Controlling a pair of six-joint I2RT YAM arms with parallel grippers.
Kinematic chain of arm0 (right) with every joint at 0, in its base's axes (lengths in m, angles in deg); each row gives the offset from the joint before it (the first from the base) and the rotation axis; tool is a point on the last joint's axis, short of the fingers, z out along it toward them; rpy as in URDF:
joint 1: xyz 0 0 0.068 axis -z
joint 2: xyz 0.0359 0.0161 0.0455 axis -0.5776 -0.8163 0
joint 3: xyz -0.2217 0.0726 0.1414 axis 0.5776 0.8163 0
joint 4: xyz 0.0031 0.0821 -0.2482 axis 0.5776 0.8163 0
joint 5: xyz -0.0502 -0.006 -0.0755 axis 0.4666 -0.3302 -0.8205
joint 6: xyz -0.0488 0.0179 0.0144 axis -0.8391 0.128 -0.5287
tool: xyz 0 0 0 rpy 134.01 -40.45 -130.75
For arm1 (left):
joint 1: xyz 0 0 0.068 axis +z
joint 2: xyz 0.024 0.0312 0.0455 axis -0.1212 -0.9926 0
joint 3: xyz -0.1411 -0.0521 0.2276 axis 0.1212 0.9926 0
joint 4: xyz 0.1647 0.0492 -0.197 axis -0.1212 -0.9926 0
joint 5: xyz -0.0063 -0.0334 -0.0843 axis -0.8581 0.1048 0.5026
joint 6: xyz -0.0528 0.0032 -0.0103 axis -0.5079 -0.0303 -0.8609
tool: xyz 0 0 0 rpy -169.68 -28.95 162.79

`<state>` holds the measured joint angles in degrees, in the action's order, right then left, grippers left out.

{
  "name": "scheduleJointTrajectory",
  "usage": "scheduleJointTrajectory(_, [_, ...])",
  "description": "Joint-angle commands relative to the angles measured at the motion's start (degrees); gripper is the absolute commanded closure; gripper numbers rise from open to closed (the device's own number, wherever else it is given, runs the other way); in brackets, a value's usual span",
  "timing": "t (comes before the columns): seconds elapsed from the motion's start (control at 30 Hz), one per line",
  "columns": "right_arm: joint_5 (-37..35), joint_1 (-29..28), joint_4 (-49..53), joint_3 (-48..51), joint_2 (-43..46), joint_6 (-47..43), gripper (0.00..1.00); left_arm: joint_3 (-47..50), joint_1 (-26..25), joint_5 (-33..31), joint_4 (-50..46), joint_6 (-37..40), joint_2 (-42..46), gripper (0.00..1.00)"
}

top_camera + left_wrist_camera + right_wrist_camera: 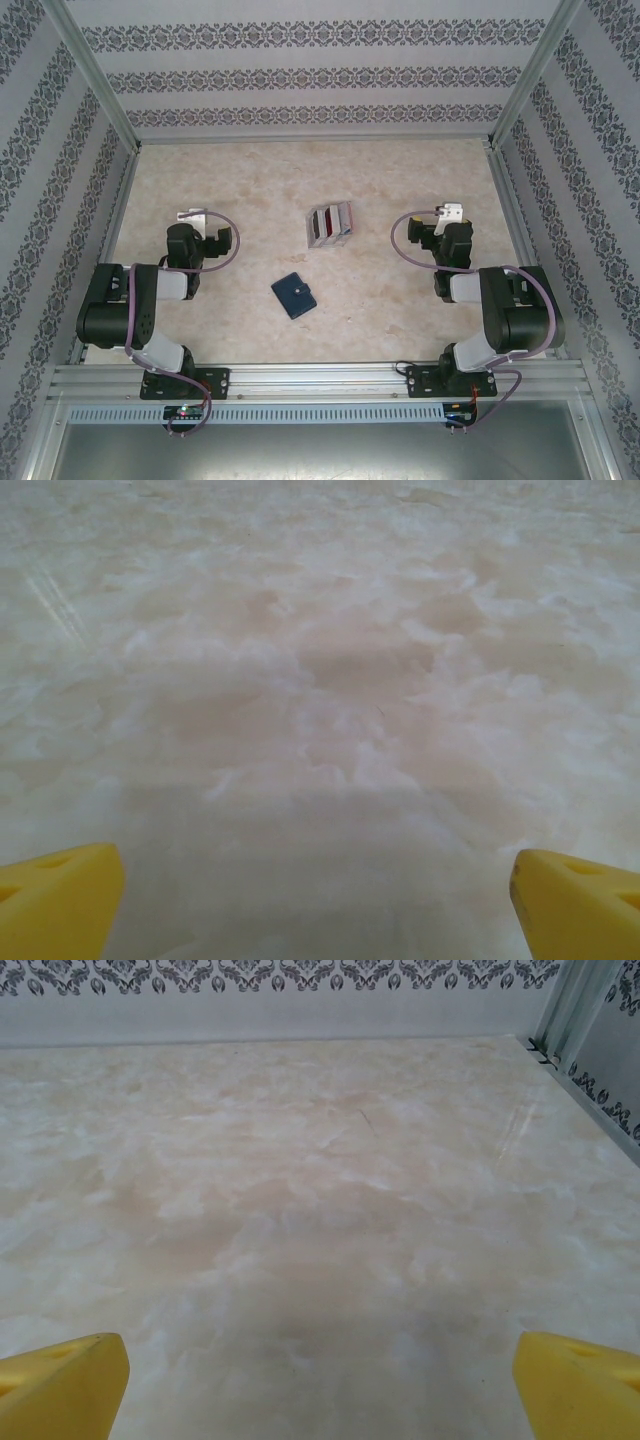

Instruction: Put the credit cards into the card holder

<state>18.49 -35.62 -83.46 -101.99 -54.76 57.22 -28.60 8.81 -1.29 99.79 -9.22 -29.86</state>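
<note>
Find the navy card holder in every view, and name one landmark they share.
Top external: the card holder lies closed near centre, between the arms, the credit cards just beyond it.
Left wrist: tabletop ahead of the open left gripper.
Right wrist: tabletop and back wall ahead of the open right gripper.
Shared landmark: the marbled tabletop.

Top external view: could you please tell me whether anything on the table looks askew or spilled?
Nothing spilled or damaged. The card holder lies closed, slightly skewed; the credit cards sit bunched together beyond it.
</note>
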Motion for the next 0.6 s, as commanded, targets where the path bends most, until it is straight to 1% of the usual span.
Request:
scheduleJointTrajectory(0.0, [-2.4,-1.6,0.3,-1.3,0.7,-0.4,0.02,-0.4,-0.6,-1.5,3.4,-0.7,-0.2,0.00])
scheduleJointTrajectory(0.57, [-2.5,-1.6,0.8,-1.5,0.7,-0.4,0.02,-0.8,-1.2,-2.2,2.7,-0.3,-0.1,0.00])
